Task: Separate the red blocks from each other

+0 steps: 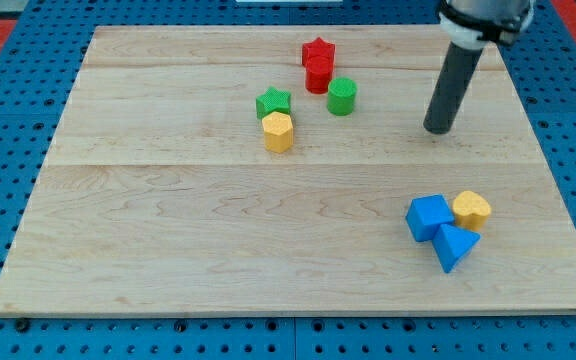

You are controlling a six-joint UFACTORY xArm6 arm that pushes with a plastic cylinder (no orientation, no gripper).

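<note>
Plainly, your rod carried no pincer and held nothing; my tip (437,130) rested on the wooden desk (168,260), well to the view's right of the red star block (318,50) touching the red cylinder block (318,77).

red star block (318,50) | view's top; touching red cylinder block (318,77) just below

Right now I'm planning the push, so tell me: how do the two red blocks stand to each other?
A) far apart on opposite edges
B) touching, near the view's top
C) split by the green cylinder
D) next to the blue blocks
B: the red star block and the red cylinder block sit pressed together near the view's top; my tip stands off to their right.
</note>
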